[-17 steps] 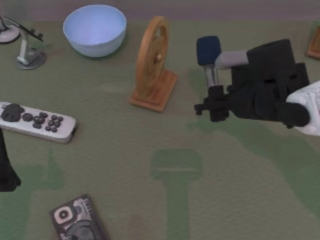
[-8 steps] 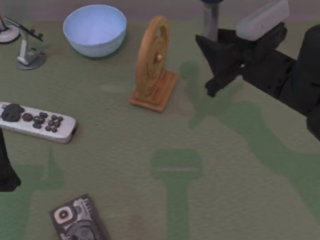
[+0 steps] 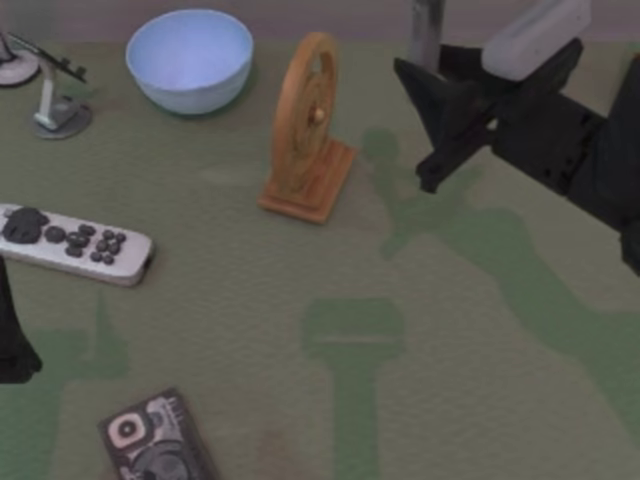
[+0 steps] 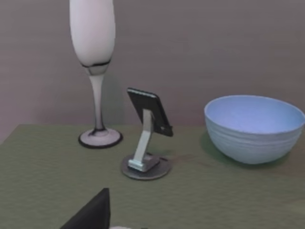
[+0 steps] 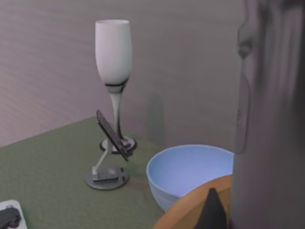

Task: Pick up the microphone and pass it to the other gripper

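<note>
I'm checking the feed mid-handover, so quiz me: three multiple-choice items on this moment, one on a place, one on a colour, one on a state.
1. Where does the remote lie?
A. left side of the table
B. inside the bowl
C. against the wooden wheel

2. What colour is the bowl?
A. red
B. light blue
C. black

3. What is the right claw doing?
A. resting open on the table
B. holding the microphone raised
C. gripping the remote

Answers: 1 A, the remote lies at the top view's left edge. 2 B, the bowl is light blue in all views. 3 B, the right claw is shut on the microphone, whose grey handle is off the table.
</note>
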